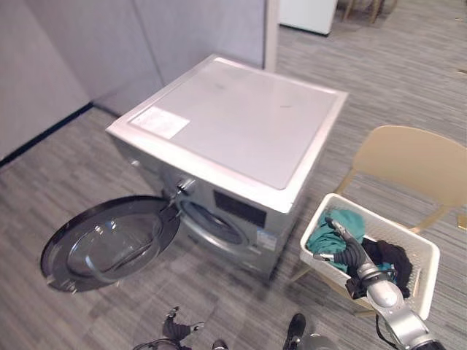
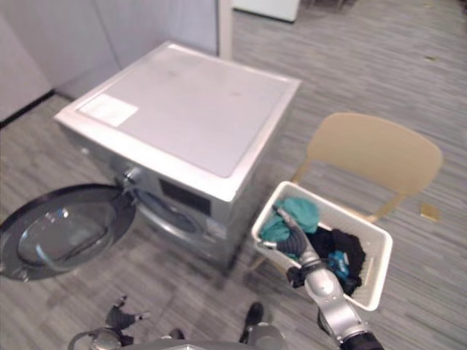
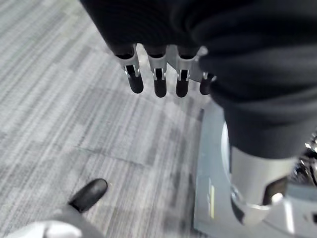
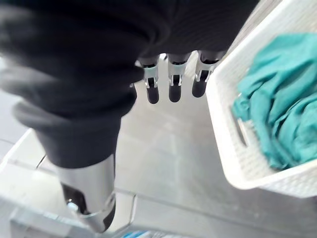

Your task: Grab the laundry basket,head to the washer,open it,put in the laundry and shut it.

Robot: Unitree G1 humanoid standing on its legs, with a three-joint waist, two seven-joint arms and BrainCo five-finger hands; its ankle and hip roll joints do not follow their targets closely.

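R arm comes in from lower right, forearm raised, right hand [image 2: 290, 238] w/ fingers [image 4: 170, 90] relaxed, roughly straight, thumb apart, holding nothing. Left hand [image 3: 163, 69] low, fingers straight, pointing down, also holding nothing.

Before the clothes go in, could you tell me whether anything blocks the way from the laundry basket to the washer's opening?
Nothing visible does. The washer door is swung fully open to the robot's left, away from the drum opening. The basket sits on a tan chair beside the washer, with bare floor between. The right hand is over the teal cloth.
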